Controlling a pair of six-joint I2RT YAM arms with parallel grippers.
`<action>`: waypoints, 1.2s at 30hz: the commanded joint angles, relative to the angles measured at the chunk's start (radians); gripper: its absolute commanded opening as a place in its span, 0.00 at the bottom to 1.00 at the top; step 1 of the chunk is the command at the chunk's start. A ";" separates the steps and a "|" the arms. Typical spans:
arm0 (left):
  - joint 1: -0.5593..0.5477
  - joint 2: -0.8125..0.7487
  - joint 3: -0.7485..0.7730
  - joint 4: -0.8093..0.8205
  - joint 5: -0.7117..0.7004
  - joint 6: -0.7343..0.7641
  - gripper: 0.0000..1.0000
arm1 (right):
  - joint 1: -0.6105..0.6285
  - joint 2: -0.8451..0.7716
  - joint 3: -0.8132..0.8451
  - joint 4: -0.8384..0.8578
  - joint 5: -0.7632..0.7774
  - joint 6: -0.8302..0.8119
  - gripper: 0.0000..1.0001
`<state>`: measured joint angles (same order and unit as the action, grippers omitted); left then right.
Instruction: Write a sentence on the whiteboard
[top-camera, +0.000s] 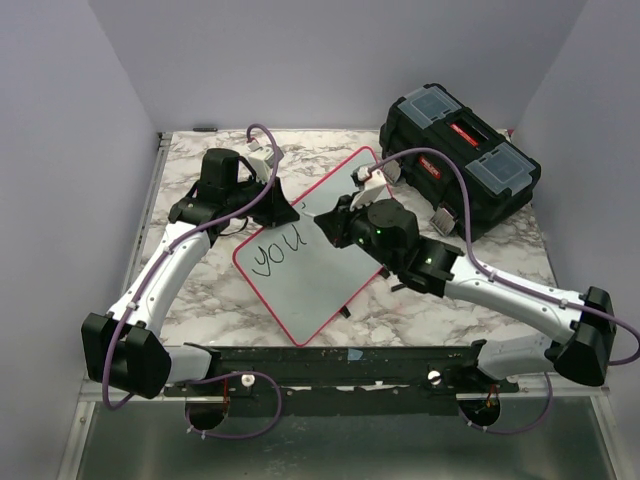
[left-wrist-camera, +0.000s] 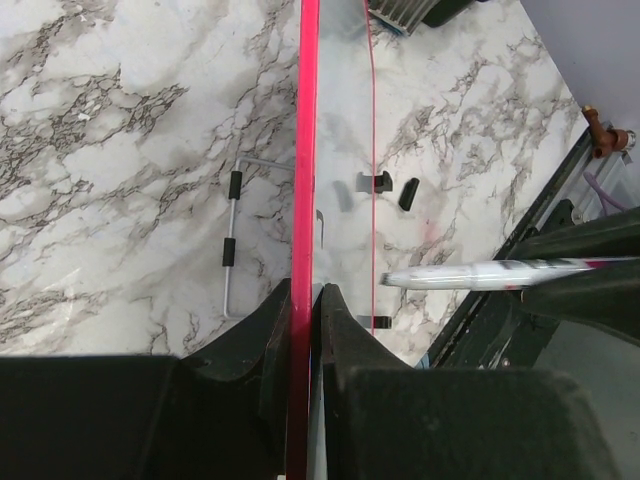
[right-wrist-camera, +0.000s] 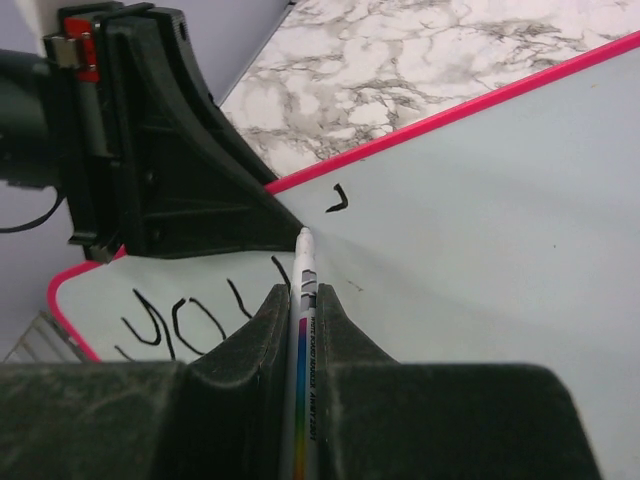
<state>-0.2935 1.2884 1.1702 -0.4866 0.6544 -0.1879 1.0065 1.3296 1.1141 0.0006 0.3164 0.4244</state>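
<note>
The whiteboard (top-camera: 325, 290) is propped up at a slant, turned like a diamond, over the marble table, white with a red-pink rim. Black handwriting on it reads "you" (top-camera: 277, 250), with a small tick mark after it (right-wrist-camera: 340, 200). My left gripper (top-camera: 283, 210) is shut on the board's upper left rim (left-wrist-camera: 303, 150), one jaw on each side. My right gripper (top-camera: 335, 228) is shut on a white marker (right-wrist-camera: 303, 300) with a rainbow stripe. The marker's tip (right-wrist-camera: 305, 236) is a little off the board surface just right of "you" (right-wrist-camera: 185, 322). The marker also shows in the left wrist view (left-wrist-camera: 480, 272).
A black toolbox (top-camera: 460, 160) with red latches stands at the back right, close to the board's right corner. A thin metal wire with black sleeves (left-wrist-camera: 231, 232) lies on the marble (top-camera: 200, 150) beside the board. Black feet of the wire stick out past the board's edge.
</note>
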 joint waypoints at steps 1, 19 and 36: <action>-0.020 -0.009 -0.020 -0.033 -0.047 0.074 0.00 | -0.001 -0.107 -0.033 0.059 -0.006 -0.031 0.01; -0.024 -0.008 -0.024 -0.036 -0.056 0.080 0.00 | -0.002 -0.010 -0.024 0.001 0.062 -0.046 0.01; -0.025 0.002 -0.018 -0.037 -0.052 0.082 0.00 | -0.001 0.043 -0.027 0.002 0.087 -0.053 0.01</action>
<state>-0.2970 1.2884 1.1702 -0.4850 0.6464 -0.1848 1.0058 1.3552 1.0851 0.0040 0.3798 0.3809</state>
